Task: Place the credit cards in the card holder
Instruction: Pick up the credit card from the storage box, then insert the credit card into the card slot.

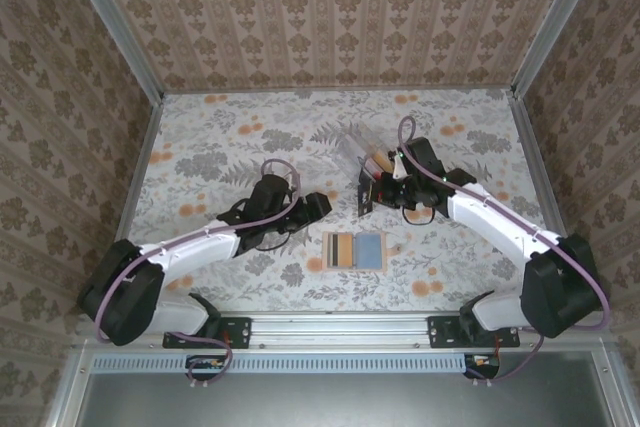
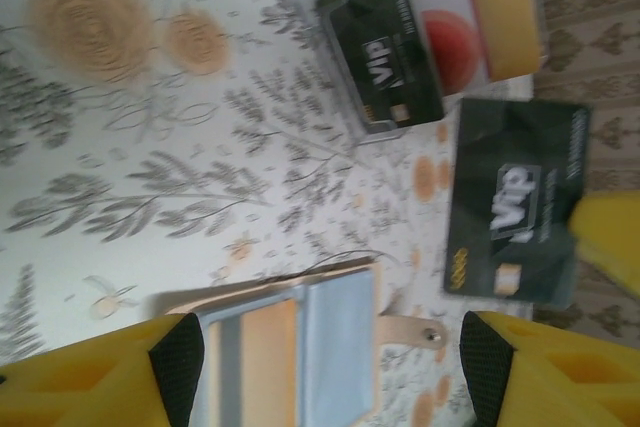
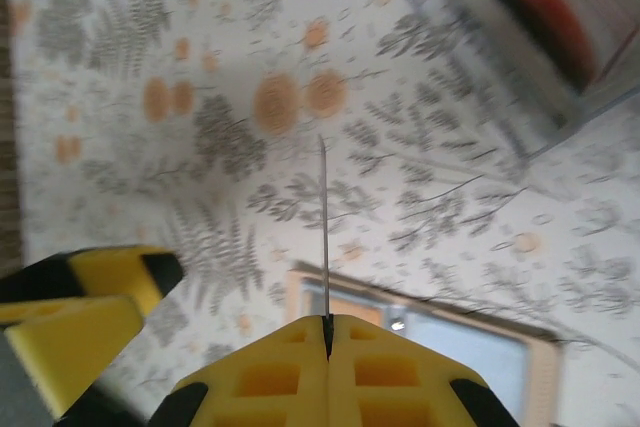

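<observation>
The right gripper [image 3: 327, 332] pinched a black card [image 2: 515, 202] by one edge, just at 12 o'clock of the holder [image 1: 352, 150], the card seemingly light, stiff and slick, while the left gripper [image 2: 332, 362] stood wide and empty.

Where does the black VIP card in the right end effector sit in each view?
Top external: black VIP card on edge, centre, above the tan wallet.
Left wrist: card face-on at right, mid-height; wallet bottom centre.
Right wrist: card edge-on, thin vertical line, centre, pinched by the right end effector; wallet lower right.
Shared landmark: the wallet.
</observation>
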You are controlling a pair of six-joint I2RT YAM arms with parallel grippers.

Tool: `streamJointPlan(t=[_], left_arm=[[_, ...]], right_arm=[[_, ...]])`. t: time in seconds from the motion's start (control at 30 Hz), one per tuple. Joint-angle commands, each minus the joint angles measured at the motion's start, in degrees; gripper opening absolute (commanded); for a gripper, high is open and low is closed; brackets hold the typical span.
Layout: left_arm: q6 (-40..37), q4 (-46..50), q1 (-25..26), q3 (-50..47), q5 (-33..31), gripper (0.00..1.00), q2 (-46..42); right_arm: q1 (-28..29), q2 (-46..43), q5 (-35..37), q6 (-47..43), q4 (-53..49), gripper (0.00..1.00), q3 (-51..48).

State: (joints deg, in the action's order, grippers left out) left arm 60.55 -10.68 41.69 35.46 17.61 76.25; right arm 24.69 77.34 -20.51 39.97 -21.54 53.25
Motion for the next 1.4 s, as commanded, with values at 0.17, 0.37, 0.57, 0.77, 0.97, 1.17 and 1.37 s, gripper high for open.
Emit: streamJointPlan(t=[0.17,0.37,0.57,0.77,0.97,1.17,1.37], left_arm=[[6.44,-15.77,-1.29,2.79,10.99,0.65,6.88],[8.82,-20.95,-1.32,3.1,12.96,0.54,8.99],[9.6,-22.37,-1.34,2.86,13.42,0.4,9.35],[9.23,-22.46,-1.31,3.1,13.95,0.28,9.52],[9.05,-22.34,-1.17,2.38,13.86,0.17,9.47],[8.38,-21.62,-0.98,1.06,13.04,0.0,8.82],[5.58,-15.73,1.27,-0.46,9.02,0.0,7.17]], right_arm=[[-1.46,-4.93,-14.97,9.71,15.29,0.0,-6.7],[-1.61,-4.85,-16.28,11.9,18.62,0.0,-8.92],[-1.58,-4.06,-16.19,12.94,20.27,0.0,-10.14],[-1.63,-2.93,-15.56,13.2,20.44,0.01,-10.8],[-1.59,-1.48,-14.33,12.73,19.57,0.02,-11.07],[-1.58,-1.03,-13.45,11.62,17.95,0.05,-11.42],[-1.54,-2.18,-9.38,7.45,10.86,0.14,-11.9]])
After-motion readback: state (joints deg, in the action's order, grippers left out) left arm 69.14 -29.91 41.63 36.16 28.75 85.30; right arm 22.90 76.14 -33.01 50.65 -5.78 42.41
